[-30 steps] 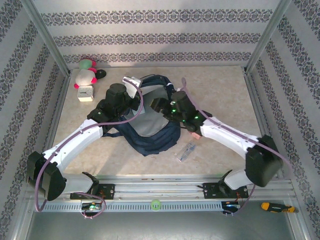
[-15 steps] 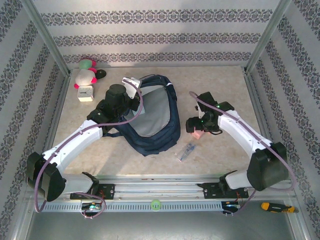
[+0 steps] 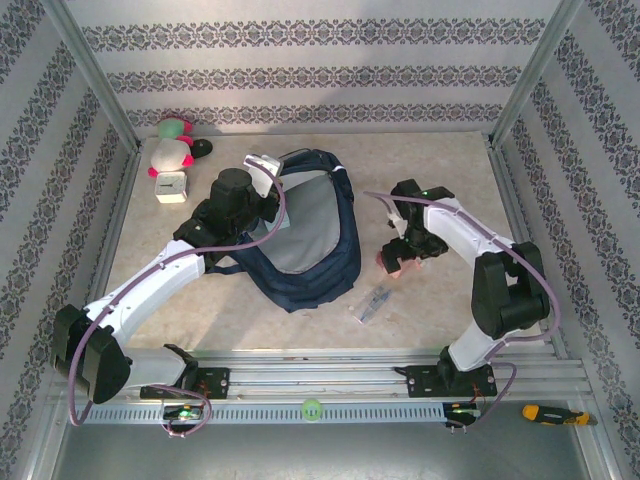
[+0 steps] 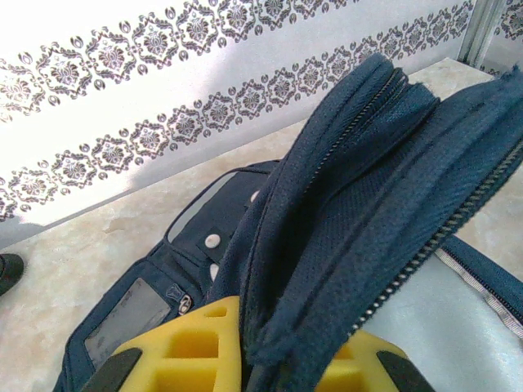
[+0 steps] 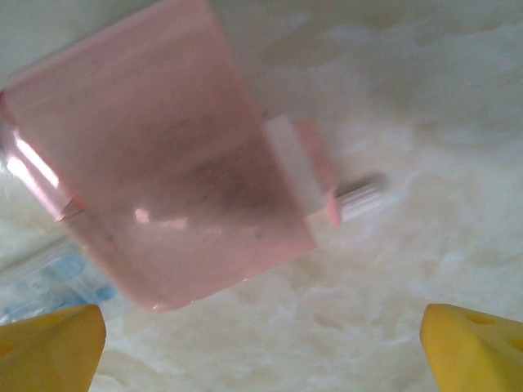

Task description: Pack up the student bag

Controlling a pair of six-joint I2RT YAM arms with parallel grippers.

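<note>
The student bag (image 3: 312, 245) is a navy-blue backpack lying mid-table with its mouth held open and its pale grey lining showing. My left gripper (image 3: 262, 203) is shut on the bag's zippered rim; in the left wrist view the blue fabric edge (image 4: 343, 237) runs down between the yellow fingers (image 4: 184, 347). My right gripper (image 3: 402, 252) hangs open just right of the bag, over a small pink translucent box (image 3: 392, 263). In the right wrist view the pink box (image 5: 163, 163) lies on the table ahead of the gripper (image 5: 261, 359), with both yellow fingertips (image 5: 478, 347) wide apart and nothing between them.
A clear pen-like item (image 3: 373, 302) lies near the table front, below the pink box. A plush toy (image 3: 172, 148) and a white cube (image 3: 172, 186) sit at the back left. An orange-handled tool (image 3: 545, 413) lies beyond the front rail. Metal frame posts edge both sides.
My right arm has drawn out of the bag's mouth, swung right and come down over the pink box, its jaws opening wider. The left gripper and bag have stayed put.
</note>
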